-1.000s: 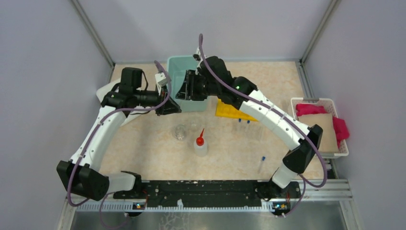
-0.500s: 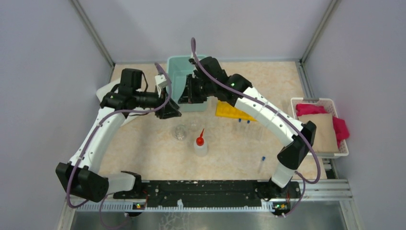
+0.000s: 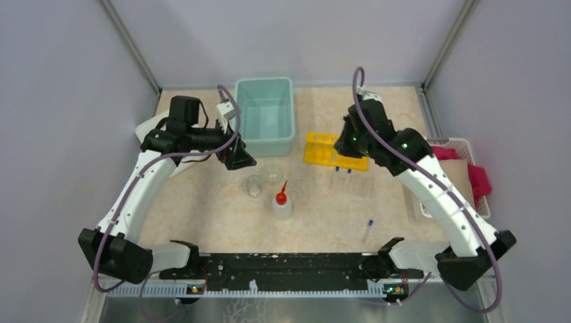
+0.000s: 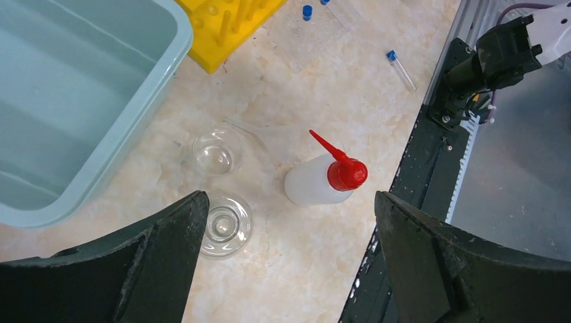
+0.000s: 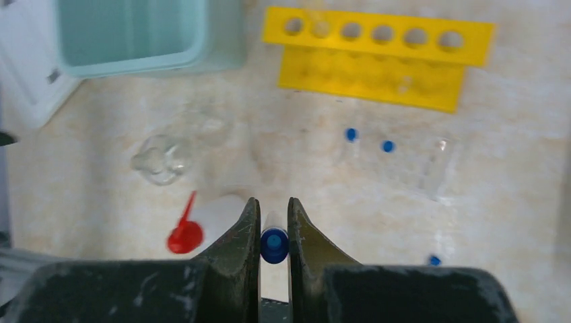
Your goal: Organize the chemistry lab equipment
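One gripper wide, one clamped: our left gripper (image 3: 239, 156) hangs at the near-left corner of the tub (image 3: 269, 148), fingers spread apart and empty. Close by it, two cups (image 4: 217, 151) stand just in front of the tub. The bottle (image 3: 282, 202) stands a little nearer us. Right of the tub lies the rack (image 3: 316, 151), and above it our right gripper (image 5: 273, 205) is closed on a tube (image 5: 274, 245), its blue cap showing between the pads. We judge racking the tubes to be the step in hand. Next we must line this one over a hole and lower it straight. More tubes (image 5: 387, 145) lie loose, right of the tub and nearer us.
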Robot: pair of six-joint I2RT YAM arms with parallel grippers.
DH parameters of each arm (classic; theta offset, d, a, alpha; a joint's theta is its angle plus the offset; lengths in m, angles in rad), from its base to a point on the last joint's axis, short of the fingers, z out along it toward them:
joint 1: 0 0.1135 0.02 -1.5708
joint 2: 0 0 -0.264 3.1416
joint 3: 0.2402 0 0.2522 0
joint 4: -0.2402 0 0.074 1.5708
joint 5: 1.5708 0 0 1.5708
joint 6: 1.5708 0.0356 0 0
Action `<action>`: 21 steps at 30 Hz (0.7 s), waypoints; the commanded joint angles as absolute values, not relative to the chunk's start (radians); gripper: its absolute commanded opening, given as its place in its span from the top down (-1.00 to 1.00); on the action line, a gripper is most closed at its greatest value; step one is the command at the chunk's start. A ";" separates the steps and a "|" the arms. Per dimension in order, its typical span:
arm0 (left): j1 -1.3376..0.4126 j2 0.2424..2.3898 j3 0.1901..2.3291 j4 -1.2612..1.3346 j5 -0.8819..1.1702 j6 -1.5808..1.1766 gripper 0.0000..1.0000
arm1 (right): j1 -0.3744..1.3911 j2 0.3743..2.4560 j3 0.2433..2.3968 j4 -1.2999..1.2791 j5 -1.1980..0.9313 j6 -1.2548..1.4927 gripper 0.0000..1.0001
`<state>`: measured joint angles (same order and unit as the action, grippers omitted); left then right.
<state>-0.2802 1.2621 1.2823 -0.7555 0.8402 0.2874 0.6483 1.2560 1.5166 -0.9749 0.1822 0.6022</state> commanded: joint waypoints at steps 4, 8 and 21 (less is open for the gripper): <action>-0.285 1.263 1.335 -0.759 0.824 0.265 -0.98 | 0.502 1.131 1.276 -1.055 0.456 0.630 1.00; -0.285 1.261 1.337 -0.762 0.828 0.255 -0.98 | 0.451 1.138 1.173 -0.985 0.485 0.651 1.00; -0.282 1.265 1.333 -0.766 0.804 0.259 -0.98 | 0.405 1.286 1.030 -0.739 0.540 0.646 1.00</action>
<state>-0.2798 1.2640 1.3102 -0.7631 0.8165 0.2619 0.4210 1.2659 1.0512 -0.8616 0.4896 0.6395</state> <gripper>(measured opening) 0.987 0.087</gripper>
